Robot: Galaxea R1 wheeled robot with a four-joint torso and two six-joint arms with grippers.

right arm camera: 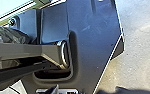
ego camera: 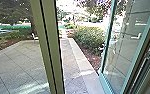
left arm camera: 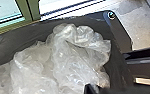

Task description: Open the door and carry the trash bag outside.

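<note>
A crumpled, translucent trash bag [left arm camera: 76, 55] spreads over the robot's dark plate in the left wrist view. My left gripper [left arm camera: 91, 89] reaches the bag's edge as a dark tip; its grip on the plastic cannot be made out. In the head view, a glass door [ego camera: 124, 50] with a teal frame stands open on the right of the doorway. A dark part of my right gripper [right arm camera: 52, 89] shows in the right wrist view, and I make out nothing held there.
A green upright post [ego camera: 49, 47] stands left of the opening. Beyond it, a paved path [ego camera: 71, 62] runs outward beside a bush [ego camera: 89, 37] and a mulch bed. Wider paving [ego camera: 18, 65] lies behind the glass on the left, with a chair [ego camera: 35, 37] farther off.
</note>
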